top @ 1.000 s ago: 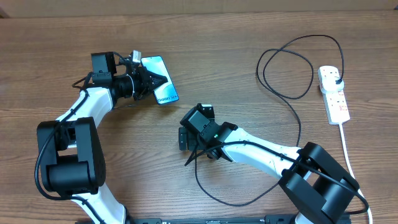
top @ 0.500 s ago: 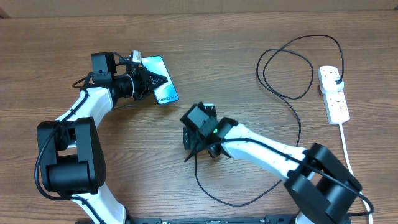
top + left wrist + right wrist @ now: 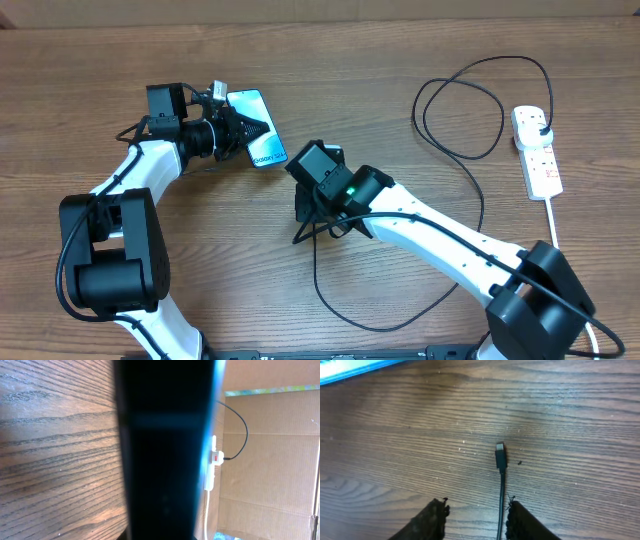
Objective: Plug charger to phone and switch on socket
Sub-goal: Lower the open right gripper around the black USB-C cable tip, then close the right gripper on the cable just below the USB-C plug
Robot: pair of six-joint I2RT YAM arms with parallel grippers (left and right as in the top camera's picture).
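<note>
**Overhead:** left gripper [image 3: 241, 128] clamps the phone [image 3: 264, 150] at upper left. The charger [image 3: 484, 205] loops across the table [image 3: 400, 40] to the socket [image 3: 538, 152] at right.
**Left wrist:** the dark phone fills the centre.
**Right wrist:** right gripper [image 3: 477, 505] has its jaws apart, well above the charger's cable behind the tip.

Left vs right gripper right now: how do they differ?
Left gripper is shut on the phone; right gripper is partly open and closing, gripping nothing. Left clamps the phone's edge; right is well above the charger cable behind its connector tip. Only the left has a task item between its jaws.
</note>
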